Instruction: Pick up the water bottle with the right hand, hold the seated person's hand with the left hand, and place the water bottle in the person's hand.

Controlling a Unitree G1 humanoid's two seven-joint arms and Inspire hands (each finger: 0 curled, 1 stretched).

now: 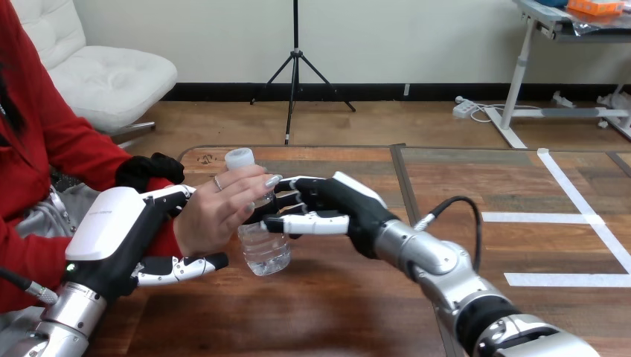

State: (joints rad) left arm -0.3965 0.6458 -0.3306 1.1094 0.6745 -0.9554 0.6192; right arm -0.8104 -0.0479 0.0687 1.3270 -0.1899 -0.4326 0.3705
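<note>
Likely a robotics lab or test space: the wooden table (pixel 320 320) is a work surface marked with strips of white tape (pixel 536 218) laid in straight lines and right angles on its right half, a dark seam (pixel 404 186) divides it into sections, and a humanoid's left arm (pixel 67 312) and right arm (pixel 446 275), machine limbs with silver forearms, reach over it toward a person (pixel 45 149) seated at its left side

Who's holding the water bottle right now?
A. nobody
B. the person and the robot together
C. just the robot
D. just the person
B: the person's hand and the right robot hand are both wrapped round the water bottle.
</note>
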